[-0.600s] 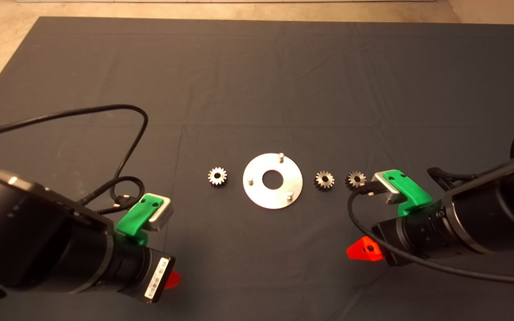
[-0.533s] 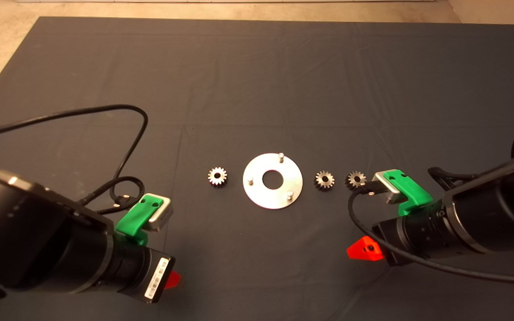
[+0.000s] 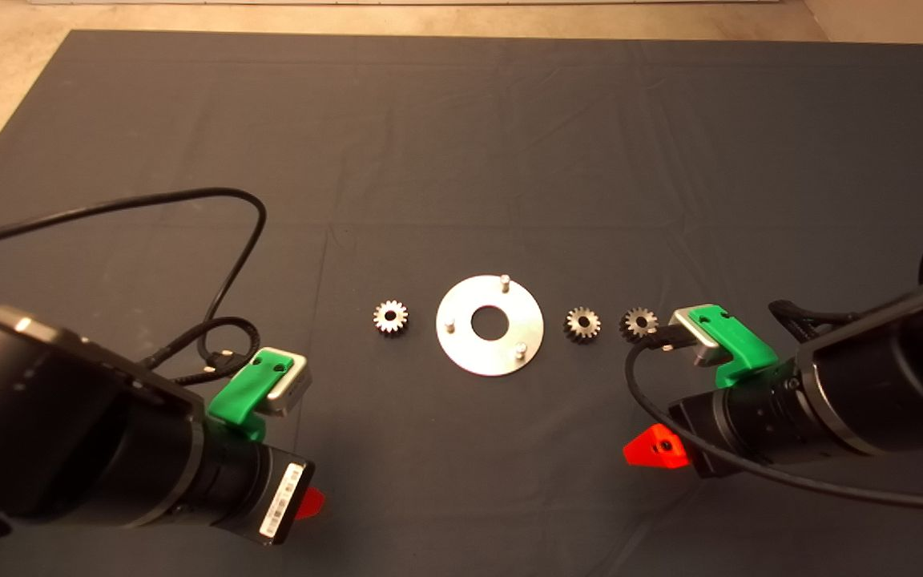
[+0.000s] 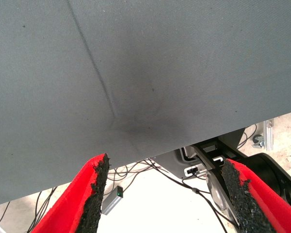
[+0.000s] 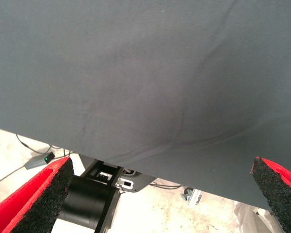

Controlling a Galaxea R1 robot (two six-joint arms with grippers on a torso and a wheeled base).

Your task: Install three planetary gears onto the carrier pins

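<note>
Gears (image 3: pixel 390 316) loose beside disc (image 3: pixel 490 324), pins (image 3: pixel 504 280) bare, cables (image 3: pixel 229 264) nearby

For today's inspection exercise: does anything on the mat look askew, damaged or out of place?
Nothing stands out. The disc lies flat with its three carrier pins upright and bare; one gear lies left of it, two gears right. Both open hands, left hand and right hand, wait near the mat's edge.

A dark mat (image 3: pixel 509 144) bears three planetary gears (image 3: pixel 390 316) beside a disc (image 3: pixel 490 324).
</note>
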